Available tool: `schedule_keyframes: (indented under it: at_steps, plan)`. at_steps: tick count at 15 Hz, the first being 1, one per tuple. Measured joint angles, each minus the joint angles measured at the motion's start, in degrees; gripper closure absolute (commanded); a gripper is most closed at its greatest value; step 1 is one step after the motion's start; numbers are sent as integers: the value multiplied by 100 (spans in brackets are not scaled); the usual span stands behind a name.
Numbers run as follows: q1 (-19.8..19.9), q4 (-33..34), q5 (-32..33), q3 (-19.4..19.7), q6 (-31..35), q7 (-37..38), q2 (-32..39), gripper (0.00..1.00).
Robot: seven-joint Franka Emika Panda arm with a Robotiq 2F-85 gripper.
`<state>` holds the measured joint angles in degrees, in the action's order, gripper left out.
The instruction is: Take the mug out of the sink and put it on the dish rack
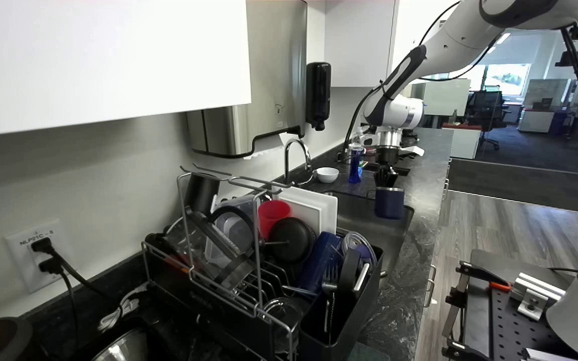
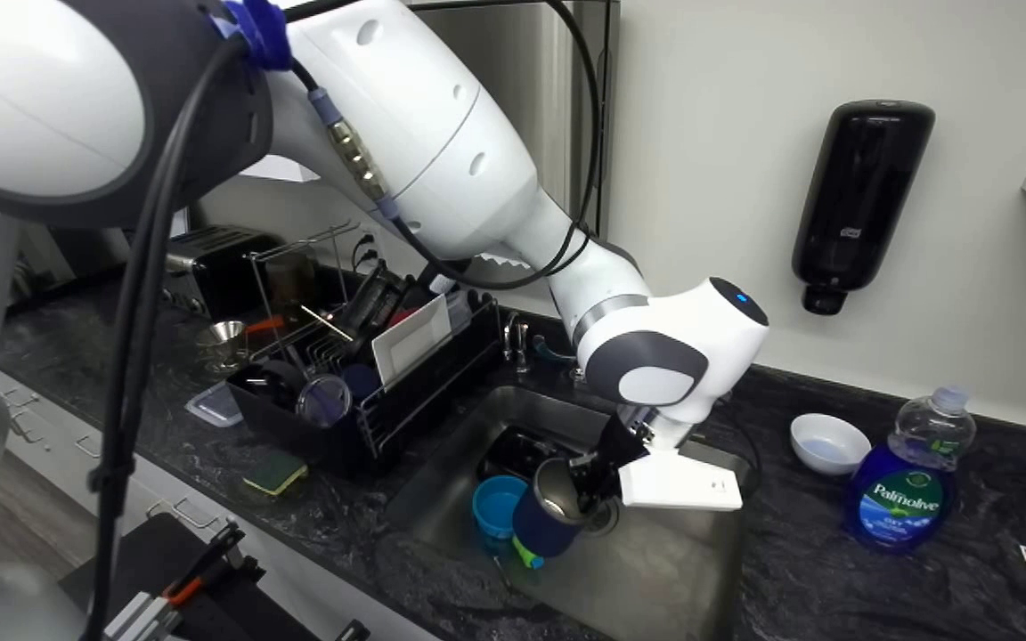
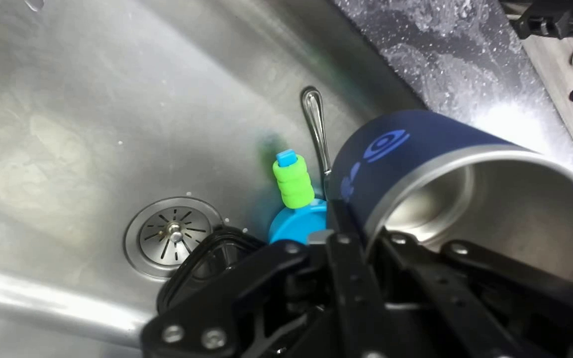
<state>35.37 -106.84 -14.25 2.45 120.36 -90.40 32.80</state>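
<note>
From here: tool (image 2: pixel 580 481) pinching navy mug (image 2: pixel 538 531) by rim over sink (image 2: pixel 664 574), lower center of frame; dish rack (image 2: pixel 433 380) left of center.

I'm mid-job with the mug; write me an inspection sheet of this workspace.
Surface: dark marbled countertop around a metal sink.
Job's things: dark-blue mug held over the sink; dish rack crowded, mug not yet there.
Clutter: light-blue cup and metal-handled utensil in the sink; white bowl and Palmolive bottle on the countertop.
Gripper: shut on the mug's side at the rim.
Cables: black cables hang from the arm.
Surroundings: black dispenser on the wall.
</note>
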Motion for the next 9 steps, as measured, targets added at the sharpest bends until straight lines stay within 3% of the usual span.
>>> schedule_keyframes:
  at_steps: [5,9]
  plan:
    - [-25,-16,-65,-6,-150,-107,-58,98]
    - [-50,-374,-611,-80,-853,-701,-753,98]
